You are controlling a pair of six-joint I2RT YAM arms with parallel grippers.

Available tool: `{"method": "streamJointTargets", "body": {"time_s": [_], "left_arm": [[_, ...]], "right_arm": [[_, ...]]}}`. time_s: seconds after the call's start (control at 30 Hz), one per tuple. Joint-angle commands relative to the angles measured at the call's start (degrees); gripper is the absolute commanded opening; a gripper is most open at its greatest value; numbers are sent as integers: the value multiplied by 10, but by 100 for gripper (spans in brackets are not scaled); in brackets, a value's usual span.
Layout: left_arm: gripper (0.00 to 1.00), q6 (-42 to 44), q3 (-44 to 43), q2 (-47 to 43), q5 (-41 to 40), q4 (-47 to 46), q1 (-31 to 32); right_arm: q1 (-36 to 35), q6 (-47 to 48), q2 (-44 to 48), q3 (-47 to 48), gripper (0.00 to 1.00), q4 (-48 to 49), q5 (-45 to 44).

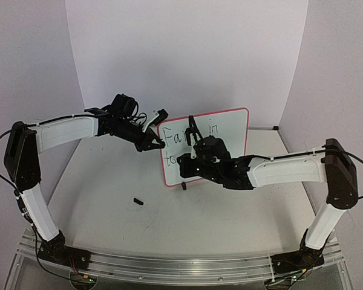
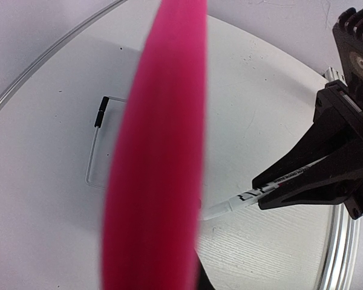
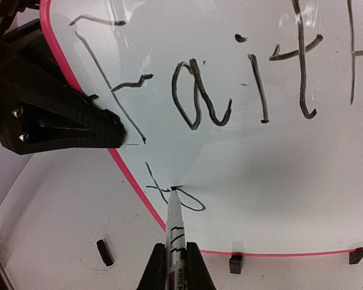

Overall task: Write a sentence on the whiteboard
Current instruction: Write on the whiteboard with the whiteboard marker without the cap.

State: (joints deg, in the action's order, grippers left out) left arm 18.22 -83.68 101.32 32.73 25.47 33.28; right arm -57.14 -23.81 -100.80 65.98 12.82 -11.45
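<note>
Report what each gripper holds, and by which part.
Right gripper: the marker, by its barrel, tip on the whiteboard. Left gripper: the whiteboard, by the pink frame at its left edge.

Seen from above, the right pincer [image 1: 193, 128] hides the middle of the sentence [image 1: 172, 138] on the whiteboard [image 1: 233, 142]. The left wrist sees the whiteboard only as a blurred pink band. The black piece [image 1: 138, 202] in front of the whiteboard is the marker's cap.

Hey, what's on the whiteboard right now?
The sentence so far: "Faith in", then "to" just begun beneath, where the marker tip touches the whiteboard. Below that it looks blank. From above, the right arm covers the middle letters.
</note>
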Motion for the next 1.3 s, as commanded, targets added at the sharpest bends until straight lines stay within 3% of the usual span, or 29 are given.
{"method": "streamJointTargets", "body": {"time_s": [0.0,0.33,1.27], "left_arm": [[0,30,3,5,-54,49,0],[0,29,2,7,-52,50,0],[0,29,2,7,-52,50,1]], "right_arm": [[3,-1,47,-9,0,20,5],[3,-24,67,-56,0,9,-17],[12,-7,-3,0,0,-7,-31]]}}
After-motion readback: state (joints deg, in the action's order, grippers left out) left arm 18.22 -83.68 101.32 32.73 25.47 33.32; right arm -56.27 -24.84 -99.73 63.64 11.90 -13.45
